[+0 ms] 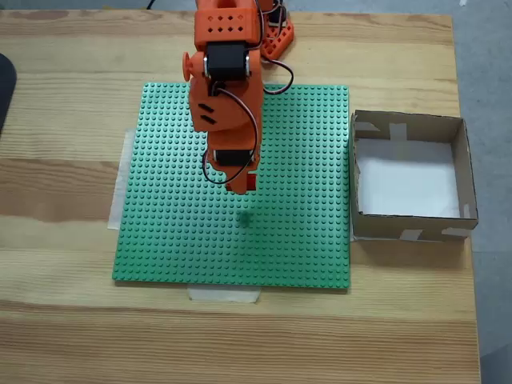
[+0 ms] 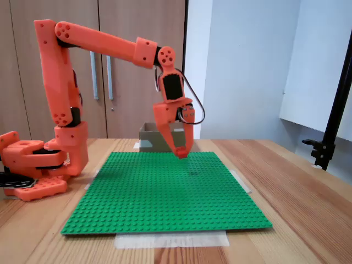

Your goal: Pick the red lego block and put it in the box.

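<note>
The red lego block is seen pinched in the gripper above the studded green baseplate, beside which the taped cardboard box rests on the grained wooden table.

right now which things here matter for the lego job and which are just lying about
Job:
- red lego block, at the gripper tip, above the baseplate
- box, beside the baseplate

Just lying about:
- green baseplate
- tape strip at its edge
- wooden table
</note>
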### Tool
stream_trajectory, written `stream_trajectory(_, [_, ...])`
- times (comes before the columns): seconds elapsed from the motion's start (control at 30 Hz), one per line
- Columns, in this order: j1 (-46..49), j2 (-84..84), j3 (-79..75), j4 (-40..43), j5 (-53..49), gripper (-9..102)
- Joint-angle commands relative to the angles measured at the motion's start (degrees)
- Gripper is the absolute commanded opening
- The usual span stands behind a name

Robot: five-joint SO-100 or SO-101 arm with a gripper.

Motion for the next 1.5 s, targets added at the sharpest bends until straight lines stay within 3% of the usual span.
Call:
stream_trajectory(0.0, [-1.8,2.6,-6.0,2.5,1.5,4])
stream_trajectory(0.7, [-19.9,1.8,-31.9,16.5,5.6,3])
stream_trajectory(1.47, [-41.0,1.7,-35.1,17.8,7.2,4])
